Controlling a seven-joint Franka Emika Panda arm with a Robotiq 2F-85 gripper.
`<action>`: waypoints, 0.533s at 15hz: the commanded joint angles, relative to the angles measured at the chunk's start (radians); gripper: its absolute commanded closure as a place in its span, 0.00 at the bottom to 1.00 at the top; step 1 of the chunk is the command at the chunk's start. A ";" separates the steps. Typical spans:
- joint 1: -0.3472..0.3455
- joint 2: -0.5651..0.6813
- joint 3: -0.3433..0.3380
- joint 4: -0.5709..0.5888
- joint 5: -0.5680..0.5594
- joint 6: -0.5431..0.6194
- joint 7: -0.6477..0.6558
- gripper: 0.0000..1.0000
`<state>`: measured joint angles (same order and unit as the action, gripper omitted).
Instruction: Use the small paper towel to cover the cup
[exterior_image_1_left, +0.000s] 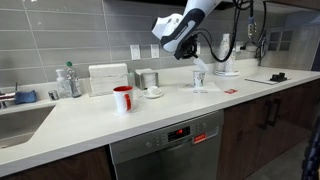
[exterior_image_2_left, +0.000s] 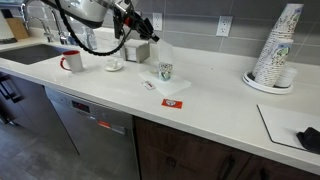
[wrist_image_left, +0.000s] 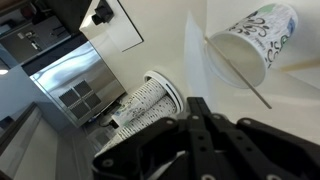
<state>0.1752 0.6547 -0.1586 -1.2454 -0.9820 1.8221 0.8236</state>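
Gripper (wrist_image_left: 197, 108): jaws together, pinching the small paper towel (wrist_image_left: 195, 55), which hangs limp just above the cup (exterior_image_2_left: 165, 71). The cup stands upright on a larger white sheet (exterior_image_2_left: 175, 86) on the counter (exterior_image_2_left: 220, 112). Its interior looks empty, though the view is poor. Dark printed pattern on the cup wall; no writing legible. White mug (exterior_image_2_left: 72, 61), red inside, stands well apart.

The small paper towel (exterior_image_2_left: 160, 50) suspended just above the cup (exterior_image_2_left: 165, 71)
Towel: thin, white, limp, pinched in the closed gripper (wrist_image_left: 196, 103). Cup: short, pale with dark print, no handle, upright on the surface (exterior_image_2_left: 220, 100), mouth uncovered.
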 joint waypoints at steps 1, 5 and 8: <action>0.010 0.023 0.012 0.021 -0.051 -0.035 -0.028 1.00; 0.014 0.038 0.021 0.029 -0.073 -0.053 -0.054 1.00; 0.017 0.048 0.026 0.030 -0.081 -0.061 -0.078 1.00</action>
<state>0.1933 0.6753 -0.1471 -1.2435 -1.0367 1.7998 0.7813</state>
